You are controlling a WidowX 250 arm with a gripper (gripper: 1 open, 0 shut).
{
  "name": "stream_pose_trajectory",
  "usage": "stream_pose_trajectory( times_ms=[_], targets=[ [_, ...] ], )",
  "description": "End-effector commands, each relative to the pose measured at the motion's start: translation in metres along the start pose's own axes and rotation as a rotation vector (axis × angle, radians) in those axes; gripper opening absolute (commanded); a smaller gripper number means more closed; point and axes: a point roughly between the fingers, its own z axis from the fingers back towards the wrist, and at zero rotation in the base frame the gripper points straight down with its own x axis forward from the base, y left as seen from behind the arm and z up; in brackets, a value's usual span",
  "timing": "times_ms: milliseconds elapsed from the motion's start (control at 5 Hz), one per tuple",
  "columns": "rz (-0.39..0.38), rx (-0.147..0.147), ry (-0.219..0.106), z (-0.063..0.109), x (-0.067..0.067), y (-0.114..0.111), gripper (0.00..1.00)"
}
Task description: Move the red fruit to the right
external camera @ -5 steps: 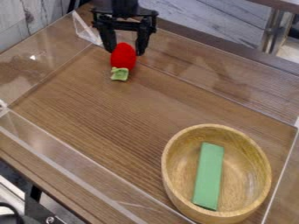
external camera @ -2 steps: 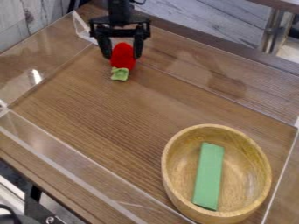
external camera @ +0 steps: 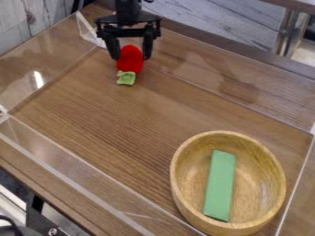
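table (external camera: 135, 129): wood-grain top with clear walls around it, nothing shifted on it
bowl (external camera: 185, 175): wooden, near right corner, flat green bar (external camera: 220, 184) lying inside, same as before
gripper (external camera: 128, 52): dropped lower over the last second, fingers spread wide on either side of the fruit, not pinching yet
red fruit (external camera: 129, 60): hasn't budged, far left, leafy end toward the camera
upshot: looks lined up for the grab, so squeezing is probably next, then carrying it right

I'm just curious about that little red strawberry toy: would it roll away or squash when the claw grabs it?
The red fruit looks rounded, so a sideways nudge might roll it on the smooth wooden table. Its leafy cap may check that. It looks small, probably light. The open end effector straddles it, which should trap it.
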Motion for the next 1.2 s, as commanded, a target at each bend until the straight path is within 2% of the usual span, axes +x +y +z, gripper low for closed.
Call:
stream_pose_trajectory(
  times_ms=[0,200,800,1000],
  targets=[
    [-0.022,-0.015,-0.064,0.0184,0.01,-0.0082,1.0],
    [-0.046,-0.017,-0.068,0.0161,0.0103,-0.0151,1.0],
    [-0.053,-0.025,-0.091,0.0224,0.0009,-0.0071,1.0],
    [-0.072,-0.03,-0.099,0.0241,0.0038,-0.0126,1.0]
  ],
)
